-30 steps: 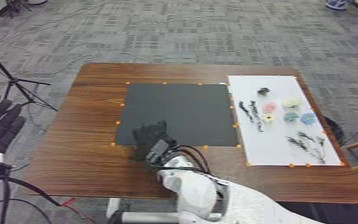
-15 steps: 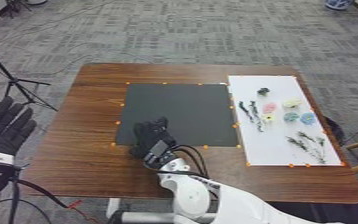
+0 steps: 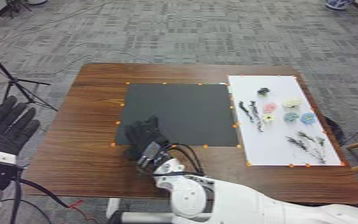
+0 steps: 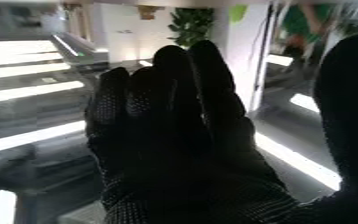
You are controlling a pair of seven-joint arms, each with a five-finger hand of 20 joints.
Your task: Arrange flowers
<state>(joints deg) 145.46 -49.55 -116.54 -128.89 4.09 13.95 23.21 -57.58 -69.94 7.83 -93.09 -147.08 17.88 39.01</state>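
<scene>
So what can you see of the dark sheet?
The dark sheet is a plain, matte, near-black rectangle, perhaps paper or thin board, lying flat on the table. Small orange markers run along its edges. The white sheet lies right beside it. The right hand is over its near left corner; contact is unclear.

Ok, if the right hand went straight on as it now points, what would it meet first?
The way looks free in the head view: the right hand points forward over the black sheet. Its height is unclear; if it slopes down, that sheet would likely come first.
</scene>
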